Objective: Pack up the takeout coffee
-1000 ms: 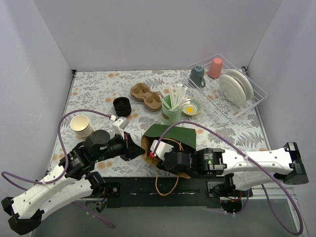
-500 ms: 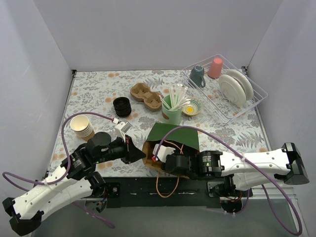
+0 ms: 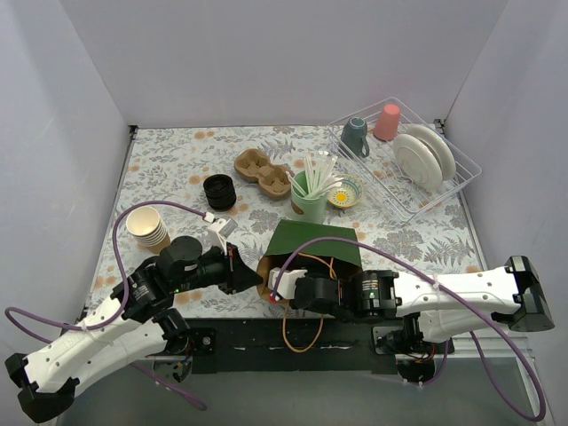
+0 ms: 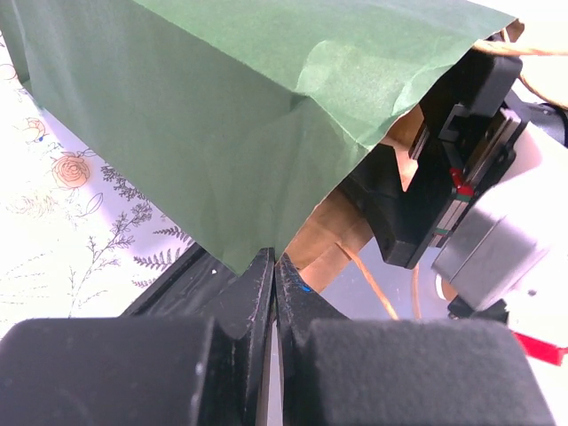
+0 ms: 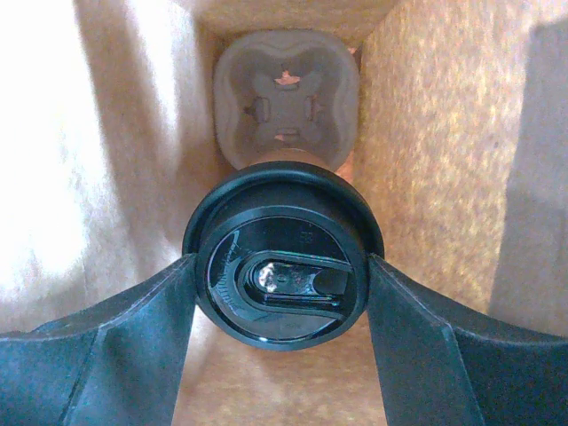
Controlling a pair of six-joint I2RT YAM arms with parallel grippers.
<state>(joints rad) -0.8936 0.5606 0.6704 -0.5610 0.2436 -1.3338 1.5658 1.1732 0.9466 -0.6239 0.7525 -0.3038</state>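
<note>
A paper bag (image 3: 315,241), green outside and brown inside, lies on the table with its mouth towards the near edge. My left gripper (image 3: 251,273) is shut on the bag's mouth edge; the left wrist view shows its jaws (image 4: 275,266) pinching the green paper (image 4: 240,115). My right gripper (image 5: 282,284) is inside the bag, shut on the takeout coffee (image 5: 282,280), of which only the round black lid shows. A grey pulp carrier (image 5: 286,98) sits deeper in the bag, just beyond the cup. In the top view the cup is hidden by the bag and the right wrist (image 3: 306,291).
On the table stand another cardboard carrier (image 3: 263,173), a black lid stack (image 3: 219,191), stacked paper cups (image 3: 147,227), a green cup of straws (image 3: 311,197) and a small bowl (image 3: 344,192). A wire dish rack (image 3: 444,191) at back right holds a teal mug (image 3: 355,135), pink cup and plates.
My right gripper has barely moved, still inside the bag with the cup. The bag's top has shifted slightly. My left gripper keeps its hold on the bag edge.
</note>
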